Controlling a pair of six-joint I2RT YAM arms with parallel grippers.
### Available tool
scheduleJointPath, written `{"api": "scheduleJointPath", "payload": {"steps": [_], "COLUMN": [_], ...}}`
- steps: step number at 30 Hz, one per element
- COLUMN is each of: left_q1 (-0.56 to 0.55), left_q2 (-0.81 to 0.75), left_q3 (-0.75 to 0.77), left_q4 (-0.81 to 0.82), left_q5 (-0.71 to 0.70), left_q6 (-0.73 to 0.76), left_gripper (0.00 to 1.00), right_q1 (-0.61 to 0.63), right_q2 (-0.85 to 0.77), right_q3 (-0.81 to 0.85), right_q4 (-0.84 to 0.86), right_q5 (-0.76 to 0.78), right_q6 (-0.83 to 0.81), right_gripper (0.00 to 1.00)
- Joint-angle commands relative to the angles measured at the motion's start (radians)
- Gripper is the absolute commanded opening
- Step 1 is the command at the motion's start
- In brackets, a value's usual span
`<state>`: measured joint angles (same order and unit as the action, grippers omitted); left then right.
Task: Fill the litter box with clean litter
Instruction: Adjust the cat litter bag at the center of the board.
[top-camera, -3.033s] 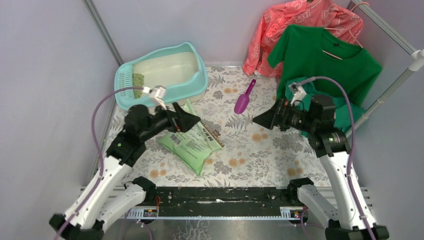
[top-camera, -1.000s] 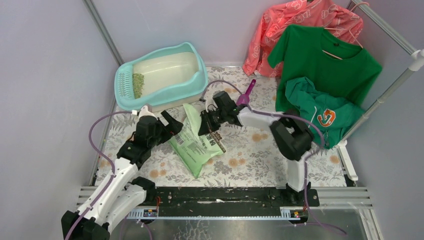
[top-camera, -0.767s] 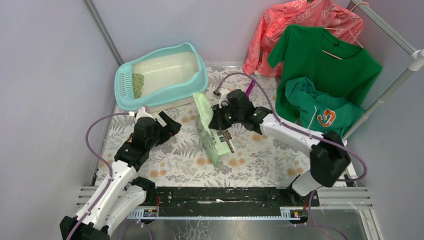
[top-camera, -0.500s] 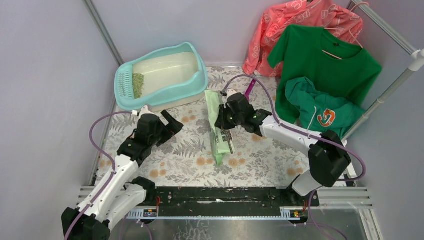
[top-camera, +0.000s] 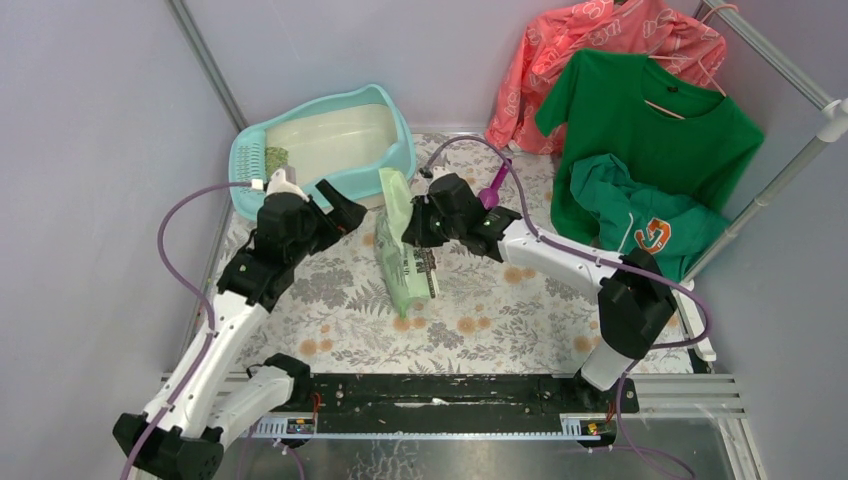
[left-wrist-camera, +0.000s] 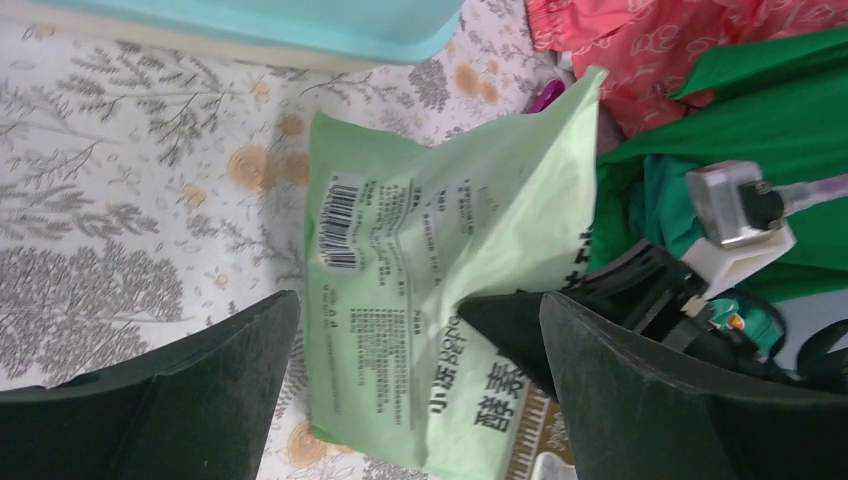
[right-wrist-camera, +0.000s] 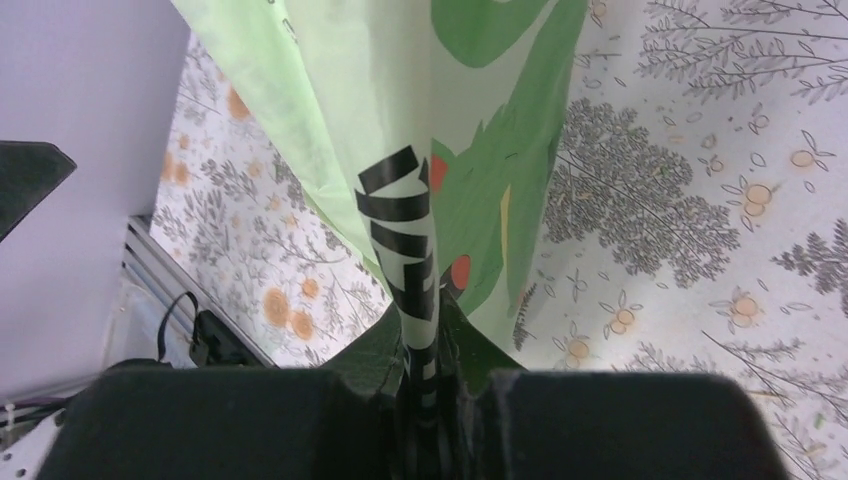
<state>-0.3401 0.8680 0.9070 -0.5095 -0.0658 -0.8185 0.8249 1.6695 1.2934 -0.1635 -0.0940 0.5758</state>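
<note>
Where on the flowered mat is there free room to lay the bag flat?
Free: the near strip of the mat between the bag and the black rail. Crowded: the far side, with the litter box, open left gripper, right gripper holding the bag, and purple scoop.

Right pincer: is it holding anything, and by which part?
The right pincer pinches the light green printed bag by its black-striped edge. The left pincer is open, holding nothing.

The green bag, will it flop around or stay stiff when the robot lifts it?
Probably floppy: the green bag creases and folds where the right end effector pinches its edge. It likely has some weight, since it drapes taut below the grip. Its smooth plastic might slip.
</note>
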Motion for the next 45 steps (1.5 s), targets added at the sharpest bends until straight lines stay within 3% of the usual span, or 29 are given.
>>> {"api": "scheduleJointPath", "payload": {"steps": [1,3,7,8,9,20,24,32,37,45], "left_q1": [0.006,0.006,0.001,-0.002,-0.003,-0.030,-0.076,-0.186,-0.217,-0.274], "left_q2": [0.098,0.136,0.197,0.201,0.198,-0.069,-0.056,-0.025,-0.024,0.029], "left_q3": [0.053,-0.002,-0.132,-0.156,-0.174,-0.369,-0.377,-0.361,-0.358,-0.354], "left_q4": [-0.001,0.072,0.210,0.224,0.230,0.252,0.253,0.254,0.255,0.332], "left_q5": [0.075,0.163,0.254,0.255,0.252,0.204,0.187,0.103,0.078,0.074], "left_q6": [0.037,0.013,-0.016,-0.014,-0.014,-0.101,-0.111,-0.138,-0.151,-0.173], "left_gripper": [0.99,0.99,0.98,0.98,0.98,0.98,0.96,0.96,0.96,0.96], "right_q1": [-0.008,-0.013,-0.018,-0.020,-0.024,-0.185,-0.261,-0.339,-0.396,-0.412], "right_q2": [-0.010,0.028,0.086,0.092,0.092,-0.205,-0.272,-0.323,-0.398,-0.471], "right_q3": [-0.035,-0.092,-0.201,-0.223,-0.244,-0.617,-0.760,-0.921,-0.945,-0.824], "right_q4": [0.238,0.275,0.350,0.348,0.343,0.363,0.432,0.541,0.497,0.303], "right_q5": [0.026,0.008,-0.053,-0.061,-0.070,-0.071,-0.103,-0.203,-0.207,-0.135], "right_q6": [0.083,0.080,0.029,0.014,-0.004,-0.001,0.034,0.094,0.065,-0.009], "right_gripper": [0.00,0.07,0.51,0.69,0.74,0.85,0.90,0.91,0.92,0.94]}}
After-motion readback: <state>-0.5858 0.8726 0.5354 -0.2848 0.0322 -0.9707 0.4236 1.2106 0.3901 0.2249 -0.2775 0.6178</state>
